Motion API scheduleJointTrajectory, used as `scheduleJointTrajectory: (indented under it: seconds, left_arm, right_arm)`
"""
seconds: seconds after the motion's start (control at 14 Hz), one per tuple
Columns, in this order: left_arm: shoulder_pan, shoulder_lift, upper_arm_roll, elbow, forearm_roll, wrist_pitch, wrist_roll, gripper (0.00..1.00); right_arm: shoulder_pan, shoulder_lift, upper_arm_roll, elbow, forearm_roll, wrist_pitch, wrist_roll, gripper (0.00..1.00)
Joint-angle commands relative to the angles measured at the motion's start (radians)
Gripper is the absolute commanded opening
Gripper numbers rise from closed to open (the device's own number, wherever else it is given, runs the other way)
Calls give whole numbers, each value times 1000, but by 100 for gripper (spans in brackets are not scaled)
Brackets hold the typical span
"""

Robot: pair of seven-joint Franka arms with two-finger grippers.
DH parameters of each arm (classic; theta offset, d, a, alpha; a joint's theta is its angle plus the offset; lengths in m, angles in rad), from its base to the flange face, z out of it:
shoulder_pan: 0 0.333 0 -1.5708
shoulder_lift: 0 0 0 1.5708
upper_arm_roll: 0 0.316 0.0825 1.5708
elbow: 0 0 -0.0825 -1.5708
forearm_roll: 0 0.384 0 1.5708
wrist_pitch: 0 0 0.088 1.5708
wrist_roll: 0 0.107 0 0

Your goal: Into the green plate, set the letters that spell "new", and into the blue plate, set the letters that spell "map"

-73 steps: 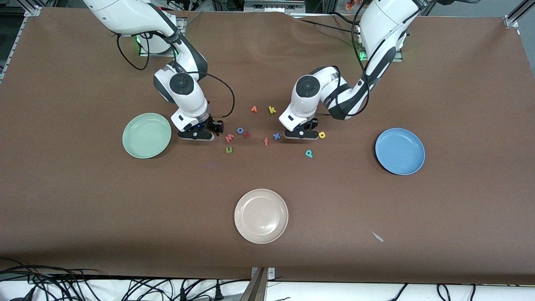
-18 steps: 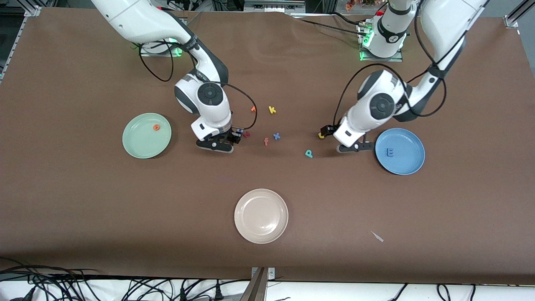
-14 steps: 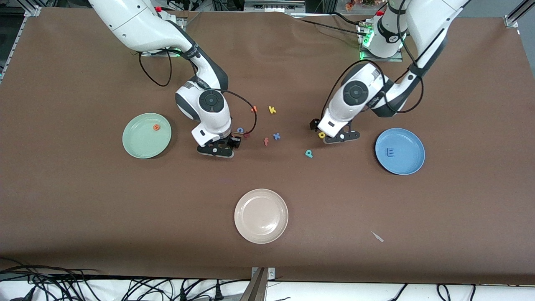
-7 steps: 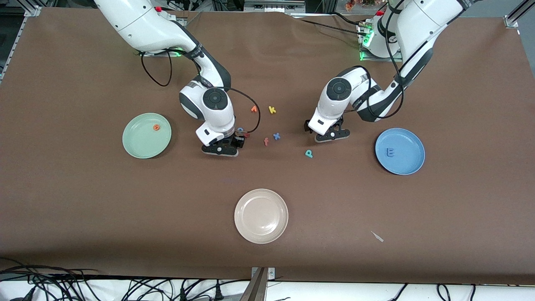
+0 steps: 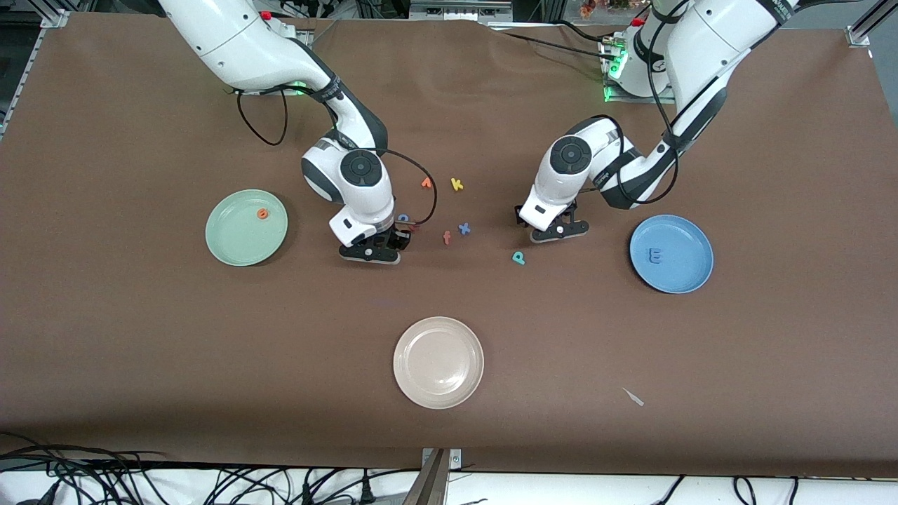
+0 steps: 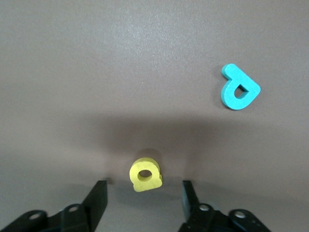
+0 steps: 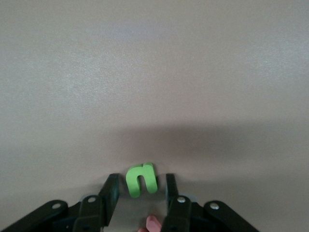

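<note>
Lowest in the frame's centre sat the untouched round cream-white plate, and above it the teal foam p lay loose on the brown table. Higher, at mid-frame, the left gripper stood fairly wide astride the yellow foam a, touching neither side. The right gripper was narrow, pads just beside the olive-green foam n. With the orange e in the mint-green plate and the blue m in the blue plate, I judged the risk to be shallow fingertip pinches, which could tip or squirt these light letters away.
</note>
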Motion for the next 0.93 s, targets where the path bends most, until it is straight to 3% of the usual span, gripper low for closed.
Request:
scheduleJointTrajectory:
  seconds: [0.0, 0.36, 0.64, 0.86]
  left_arm:
    - [8, 17, -4, 13, 45, 3, -12, 65]
    - [8, 20, -3, 13, 45, 3, -14, 57]
    - [10, 28, 0, 14, 65, 3, -13, 50]
    - [7, 50, 5, 36, 71, 5, -24, 49]
  right_arm:
    - [12, 8, -15, 6, -12, 3, 0, 37]
    - [12, 5, -20, 0, -15, 2, -6, 19]
    - [8, -65, -56, -3, 3, -45, -116, 17]
    - [1, -169, -108, -44, 107, -135, -314, 17]
